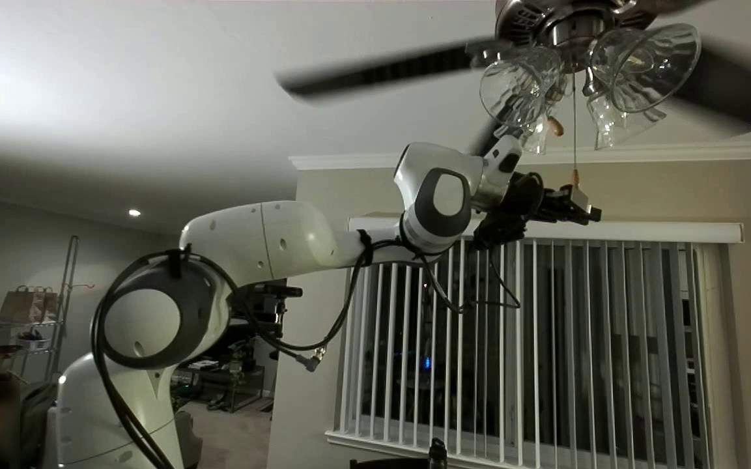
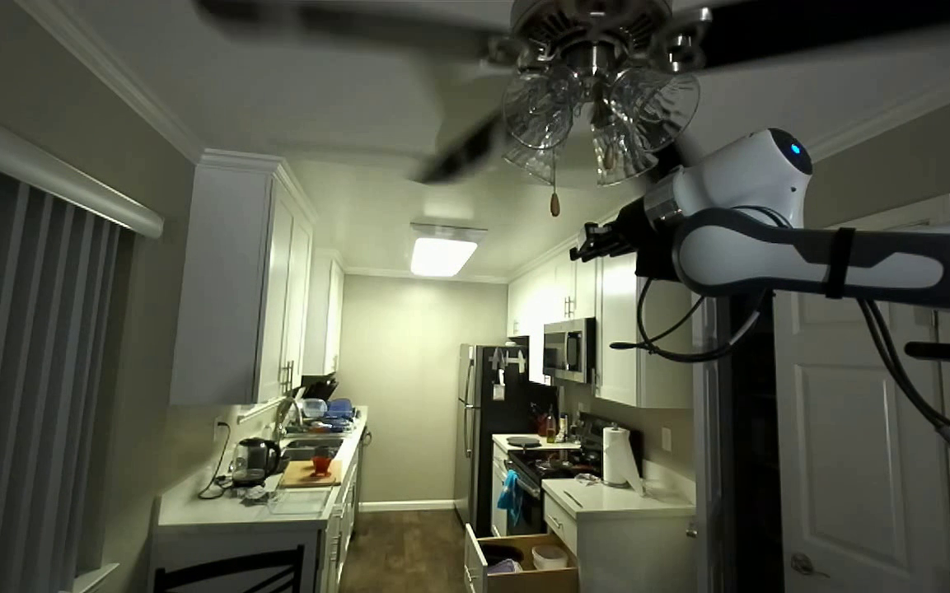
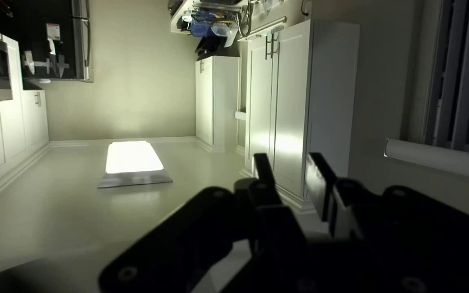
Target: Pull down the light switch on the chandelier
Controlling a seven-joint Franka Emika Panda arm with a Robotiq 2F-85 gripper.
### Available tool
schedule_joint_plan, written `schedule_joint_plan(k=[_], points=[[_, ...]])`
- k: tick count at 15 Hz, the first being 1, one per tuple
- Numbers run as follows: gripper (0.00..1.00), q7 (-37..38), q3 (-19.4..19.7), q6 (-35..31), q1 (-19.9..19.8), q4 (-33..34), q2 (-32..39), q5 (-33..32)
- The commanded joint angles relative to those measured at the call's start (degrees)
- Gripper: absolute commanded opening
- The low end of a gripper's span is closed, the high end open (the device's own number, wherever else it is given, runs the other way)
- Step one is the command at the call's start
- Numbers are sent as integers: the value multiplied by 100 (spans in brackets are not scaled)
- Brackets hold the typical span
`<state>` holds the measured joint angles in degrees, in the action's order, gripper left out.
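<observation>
Lit kitchen [image 2: 400, 379] seen beyond the chandelier [image 2: 594, 62] in an exterior view. White arm [image 1: 284, 234] raised below the chandelier. Gripper [image 3: 288, 162] positioned lower than chandelier, fingers [image 3: 267, 179] partly spread, nothing held. Light switch [image 2: 555, 204] hung beneath the chandelier, near the gripper but apart.

Open gap between jaws and pull knob [image 2: 555, 204], 4 glass shades [image 1: 649, 70] above it, blurred blades [image 1: 382, 70] overhead

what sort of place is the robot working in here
Probably a home, right by its kitchen: an exterior view shows a fridge, a microwave and, overhead, a ceiling-fan light.
</observation>
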<state>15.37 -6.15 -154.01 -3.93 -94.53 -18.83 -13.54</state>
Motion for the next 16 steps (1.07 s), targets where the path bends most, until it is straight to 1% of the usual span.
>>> schedule_joint_plan(k=[1,7,11,12,16], points=[[59,-180,-35,5,47,-380,-323,89],[98,-325,-8,248,217,-814,-561,249],[100,-350,-5,466,269,-981,-631,309],[100,-84,-122,301,103,-790,-463,164],[100,-111,-119,363,119,-837,-495,199]])
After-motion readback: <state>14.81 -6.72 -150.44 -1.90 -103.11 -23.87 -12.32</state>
